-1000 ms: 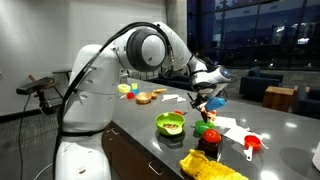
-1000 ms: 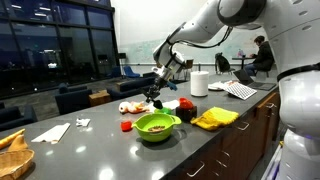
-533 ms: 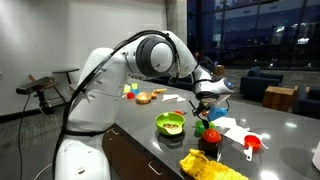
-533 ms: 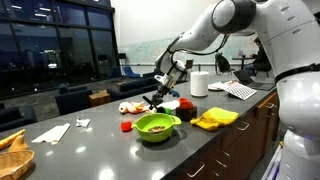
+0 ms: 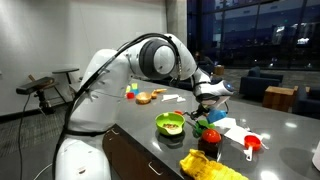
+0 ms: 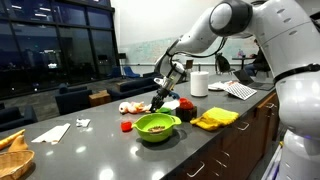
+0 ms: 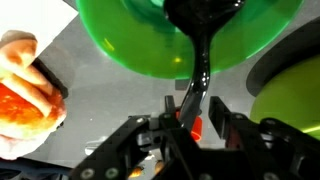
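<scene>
End effector: the end effector [image 7: 193,118] straddles the handle of the black spoon [image 7: 197,75]. Its jaws stand part-way apart with a thin gap either side, so it looks released rather than pinching.
Black spoon: its dark scoop end lies in the green dish [image 7: 120,45], just beside the lime-green bowl [image 7: 285,95]. The handle points back between the fingers.
Step in hand: by my reading, letting go of the spoon, which is laid in the dish.
Next move: it calls for a straight lift clear of the handle, with neither finger dragging it and tipping the spoon out.
Around: an orange-red thing [image 7: 25,95] lies across the dish from the lime-green bowl. A yellow cloth [image 5: 205,165] sits near that bowl at the edge of the worktop [image 6: 95,145].
Hard to make out: in both exterior views the end effector hides the spoon and dish. The wrist view cuts off the dish's top, and a red patch by the fingers is unclear.
</scene>
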`<state>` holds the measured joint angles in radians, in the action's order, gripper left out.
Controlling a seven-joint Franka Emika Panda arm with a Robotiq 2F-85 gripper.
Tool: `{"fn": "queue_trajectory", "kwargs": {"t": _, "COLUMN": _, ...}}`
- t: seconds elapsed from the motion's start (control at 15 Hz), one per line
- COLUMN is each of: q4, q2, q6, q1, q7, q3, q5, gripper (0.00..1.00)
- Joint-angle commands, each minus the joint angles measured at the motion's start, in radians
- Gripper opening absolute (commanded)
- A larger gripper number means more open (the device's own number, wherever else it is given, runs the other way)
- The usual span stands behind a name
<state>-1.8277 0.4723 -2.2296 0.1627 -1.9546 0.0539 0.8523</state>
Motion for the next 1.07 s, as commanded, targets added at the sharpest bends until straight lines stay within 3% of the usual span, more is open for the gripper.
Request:
{"fn": "queue_trajectory", "kwargs": {"t": 0.0, "q4": 0.021, "q2": 0.009, "q6": 0.015, "q1": -0.013, "q7": 0.036, "q3": -0.008, "q5": -0.051, "gripper": 0.73}}
{"fn": "queue_trajectory", "kwargs": {"t": 0.27, "q4": 0.01, "q2": -0.004, "q6": 0.005, "q1": -0.021, "q7": 0.065, "q3": -0.004, "q5": -0.096, "gripper": 0.99}}
{"fn": "queue_trajectory", "kwargs": {"t": 1.0, "q4": -0.08, "q2": -0.199, "q6": 0.016, "q1": -0.119, "q7": 0.405, "q3": 0.003, "q5": -0.516, "gripper": 1.0}}
